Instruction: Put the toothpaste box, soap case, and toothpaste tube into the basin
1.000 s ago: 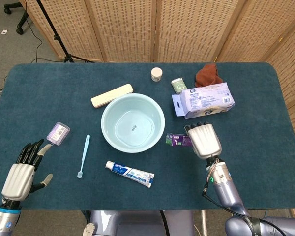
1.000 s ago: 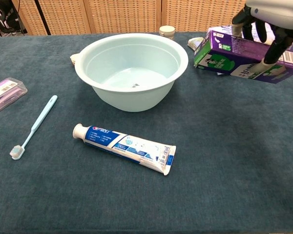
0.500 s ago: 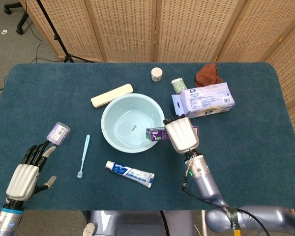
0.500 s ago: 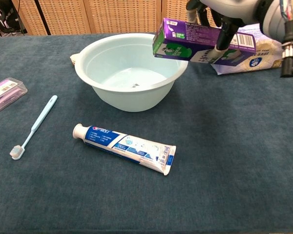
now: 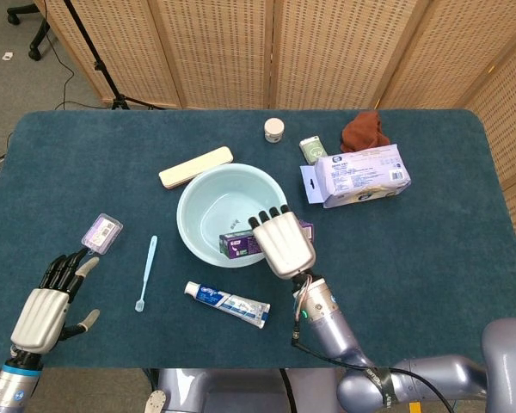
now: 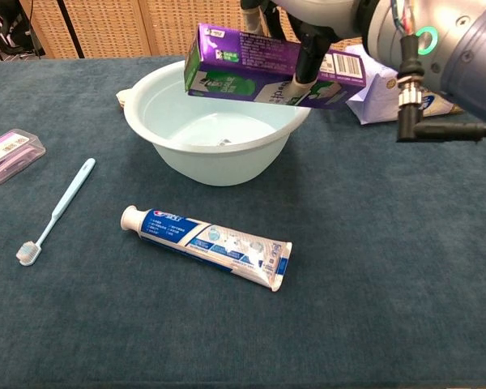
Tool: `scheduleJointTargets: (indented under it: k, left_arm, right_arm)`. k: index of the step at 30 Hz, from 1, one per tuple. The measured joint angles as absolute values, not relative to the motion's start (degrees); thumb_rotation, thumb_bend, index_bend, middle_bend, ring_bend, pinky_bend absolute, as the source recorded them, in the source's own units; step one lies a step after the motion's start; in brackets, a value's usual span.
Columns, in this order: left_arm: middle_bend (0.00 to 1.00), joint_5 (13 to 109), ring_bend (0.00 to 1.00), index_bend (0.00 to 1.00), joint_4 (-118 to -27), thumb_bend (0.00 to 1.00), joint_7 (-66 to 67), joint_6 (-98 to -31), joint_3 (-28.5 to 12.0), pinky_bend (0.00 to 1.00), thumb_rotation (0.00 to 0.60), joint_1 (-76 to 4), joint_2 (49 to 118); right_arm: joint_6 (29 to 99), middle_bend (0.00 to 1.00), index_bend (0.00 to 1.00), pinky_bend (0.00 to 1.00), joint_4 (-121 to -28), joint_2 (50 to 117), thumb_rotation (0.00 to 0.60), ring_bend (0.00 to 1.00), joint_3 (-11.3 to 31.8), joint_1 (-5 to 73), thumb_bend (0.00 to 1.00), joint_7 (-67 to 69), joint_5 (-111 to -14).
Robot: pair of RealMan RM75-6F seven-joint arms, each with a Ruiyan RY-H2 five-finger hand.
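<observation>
My right hand (image 5: 281, 243) grips the purple and green toothpaste box (image 6: 259, 71) and holds it over the pale blue basin (image 5: 198, 200), above its right half. In the chest view the box hangs above the basin (image 6: 158, 121) rim. The white and blue toothpaste tube (image 5: 228, 304) lies on the cloth in front of the basin, cap to the left. The clear soap case (image 5: 101, 232) with a purple label lies far left. My left hand (image 5: 45, 305) hovers open near the table's front left corner, below the soap case.
A light blue toothbrush (image 5: 146, 273) lies between the soap case and basin. Behind the basin are a beige case (image 5: 195, 166), a small white jar (image 5: 274, 130), a green packet (image 5: 312, 149), a wipes pack (image 5: 361, 174) and a brown cloth (image 5: 365, 130).
My right hand has carried the toothpaste box leftward from the table's right side to above the basin. The left hand has drifted slightly.
</observation>
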State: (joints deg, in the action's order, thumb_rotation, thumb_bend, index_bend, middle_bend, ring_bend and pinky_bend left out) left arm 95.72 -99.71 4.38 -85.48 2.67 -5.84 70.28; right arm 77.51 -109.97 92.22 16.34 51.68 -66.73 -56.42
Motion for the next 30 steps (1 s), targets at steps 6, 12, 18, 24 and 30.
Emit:
scheduleJointTargets:
  k: [6, 12, 18, 24, 30]
  left_arm:
    - [0.00, 95.7, 0.00, 0.00, -99.7, 0.25, 3.9, -85.2, 2.8, 0.00, 0.600, -6.0, 70.2]
    - [0.00, 96.0, 0.00, 0.00, -99.8, 0.25, 3.8, -85.1, 2.9, 0.00, 0.600, -6.0, 70.1]
    - [0.00, 96.0, 0.00, 0.00, -99.9, 0.25, 3.6, -85.2, 3.0, 0.00, 0.600, -6.0, 70.0]
    - [0.00, 95.7, 0.00, 0.00, -99.7, 0.25, 3.6, -84.7, 3.0, 0.00, 0.600, -6.2, 70.1]
    - [0.00, 95.7, 0.00, 0.00, -99.7, 0.25, 3.7, -84.6, 3.0, 0.00, 0.600, -6.2, 70.2]
  right_arm:
    - [77.6, 0.55, 0.71, 0.55, -109.0, 94.4, 0.600, 0.53, 16.3, 53.1, 0.25, -67.5, -56.6]
    - [77.9, 0.55, 0.71, 0.55, -108.0, 96.7, 0.600, 0.53, 16.2, 54.5, 0.26, -68.2, -56.8]
    - [78.1, 0.55, 0.71, 0.55, -106.8, 97.8, 0.600, 0.53, 16.1, 55.1, 0.25, -67.8, -56.8]
    - [77.8, 0.55, 0.71, 0.55, -105.5, 98.7, 0.600, 0.53, 15.9, 55.5, 0.25, -67.1, -57.0]
    - [77.8, 0.55, 0.71, 0.55, -104.5, 99.6, 0.600, 0.53, 15.7, 55.8, 0.25, -66.8, -57.2]
